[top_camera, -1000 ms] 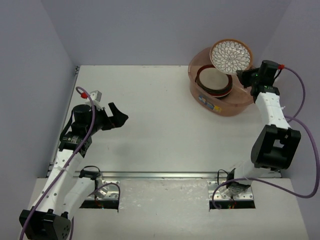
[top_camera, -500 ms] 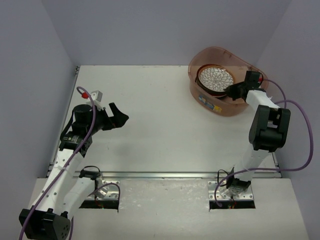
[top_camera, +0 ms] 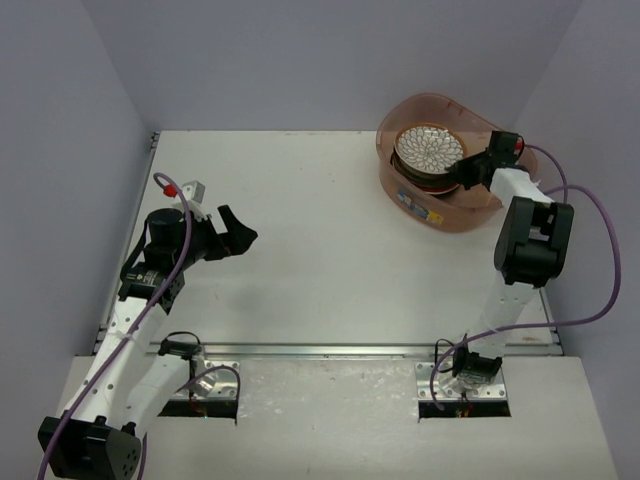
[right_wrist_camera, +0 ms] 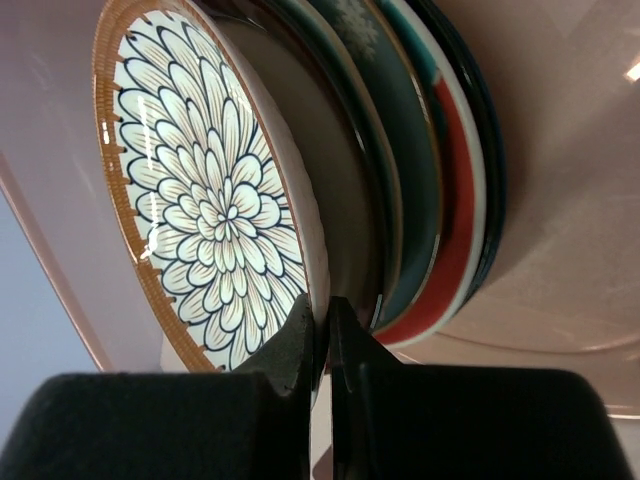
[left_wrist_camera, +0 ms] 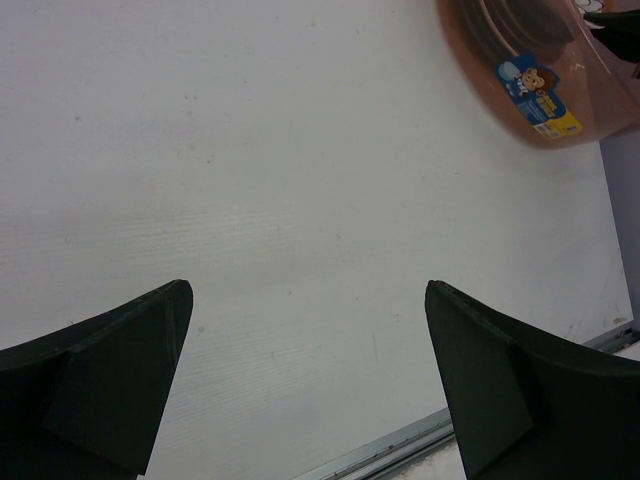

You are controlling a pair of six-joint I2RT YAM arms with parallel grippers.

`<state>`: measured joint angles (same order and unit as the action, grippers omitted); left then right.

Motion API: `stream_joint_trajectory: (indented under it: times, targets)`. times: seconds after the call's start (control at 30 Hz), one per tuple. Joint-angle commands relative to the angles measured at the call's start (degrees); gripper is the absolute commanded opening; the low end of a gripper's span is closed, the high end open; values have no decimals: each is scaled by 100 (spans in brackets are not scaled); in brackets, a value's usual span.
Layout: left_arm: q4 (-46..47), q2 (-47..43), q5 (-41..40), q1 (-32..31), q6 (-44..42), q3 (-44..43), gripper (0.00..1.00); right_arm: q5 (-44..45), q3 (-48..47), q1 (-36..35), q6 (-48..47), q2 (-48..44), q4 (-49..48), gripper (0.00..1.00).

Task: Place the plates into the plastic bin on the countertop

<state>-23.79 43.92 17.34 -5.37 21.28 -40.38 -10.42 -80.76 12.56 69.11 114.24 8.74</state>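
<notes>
The pinkish translucent plastic bin (top_camera: 480, 212) stands at the back right of the white countertop (top_camera: 320, 240). Inside it lies a stack of plates (top_camera: 412, 178). My right gripper (top_camera: 468, 176) reaches into the bin and is shut on the rim of the top plate, a brown-rimmed plate with a white petal pattern (top_camera: 429, 149). In the right wrist view that plate (right_wrist_camera: 205, 200) sits pinched between my fingers (right_wrist_camera: 300, 335), resting against the stacked plates (right_wrist_camera: 440, 200). My left gripper (top_camera: 238, 232) is open and empty over the left of the countertop.
The bin's label (left_wrist_camera: 538, 96) faces the front in the left wrist view. A metal rail (top_camera: 330, 350) runs along the countertop's front edge. Grey walls enclose the left, back and right sides.
My right gripper has lowered the brown-rimmed plate from above the bin's far rim down onto the stack inside the bin. The left arm has not moved.
</notes>
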Motion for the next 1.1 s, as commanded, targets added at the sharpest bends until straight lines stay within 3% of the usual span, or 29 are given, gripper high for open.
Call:
stream_joint_trajectory:
  times: [0.0,0.13,0.17,0.2,0.23,0.3,0.33,0.47,0.63,0.73,0.83,0.9,1.07]
  targets:
    - [183,-67,-11,-70,-37,-32,100,-391,-861,-70,-112,32,-330,3]
    - [182,-66,12,-70,-45,-40,100,-446,-1079,-113,-281,164,128,9]
    - [182,-87,4,-70,-45,-40,100,-456,-969,-113,-275,108,15,13]
    - [182,-100,-9,-70,-45,-40,100,-482,-794,-113,-275,-9,-103,23]
    - [182,-103,-12,-70,-45,-40,100,-487,-674,-113,-303,-96,-127,26]
    - [182,-101,-43,-70,-45,-40,100,-491,-526,-119,-417,-301,-106,65]
    - [175,-84,-62,-70,-48,-47,100,-477,-497,-122,-494,-421,-33,76]
    - [123,-42,-187,-70,-54,-93,100,-330,-417,-120,-841,-1003,215,99]
    - [47,-69,-608,-70,-29,-173,100,-385,-784,-109,-1969,-1413,1021,99]
    - [-137,68,-1505,-70,0,-383,100,-1339,-809,-309,-3336,-1757,1571,99]
    - [-355,210,-2354,-70,-146,-730,100,-383,-540,-1077,-4625,-2488,2233,99]
    - [-486,310,-2726,-70,-170,-959,100,371,-158,-1409,-4948,-3019,2508,99]
    - [-445,373,-3002,-70,-213,-1212,100,870,1272,-1913,-5288,-4904,2474,99]
